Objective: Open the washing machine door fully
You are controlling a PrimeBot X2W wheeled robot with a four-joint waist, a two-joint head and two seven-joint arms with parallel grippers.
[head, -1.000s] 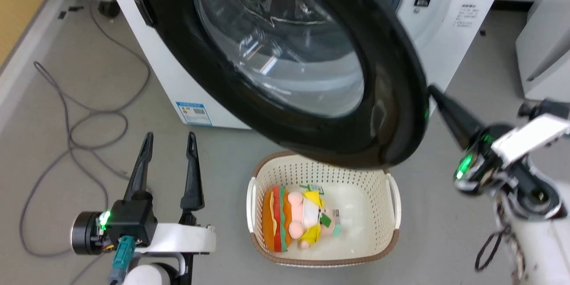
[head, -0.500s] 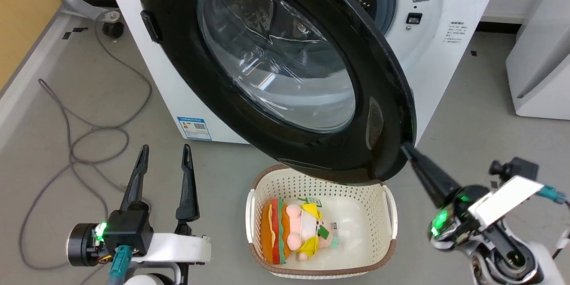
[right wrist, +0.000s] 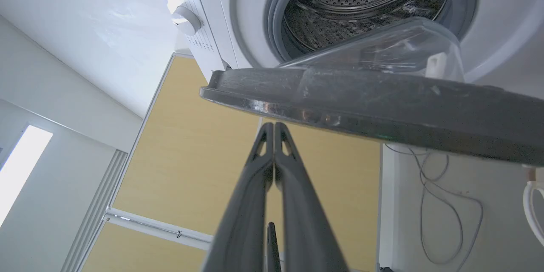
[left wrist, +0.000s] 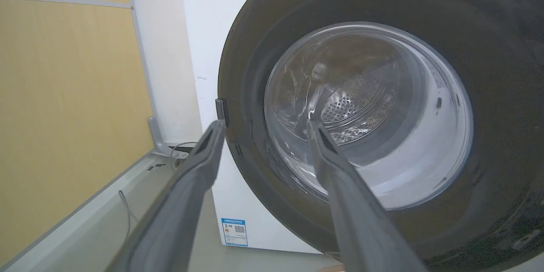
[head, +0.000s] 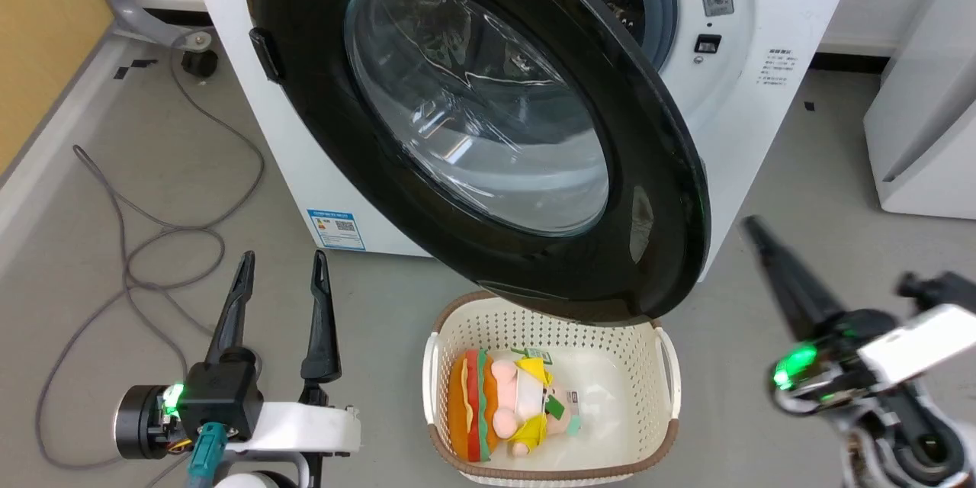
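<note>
- The washing machine door [head: 473, 130] fills the upper centre, hinged at frame left and swung partway off the washing machine [head: 770, 8].
- My right gripper [head: 755, 230], fingers pressed together and empty, points up-left at the door's free right edge, near but apart; it's the nearer arm.
- My left gripper [head: 282, 259], spread and empty, sits lower left.
- A basket [head: 534, 320] with a plush toy [head: 503, 404] lies beneath the door's lower rim.
</note>
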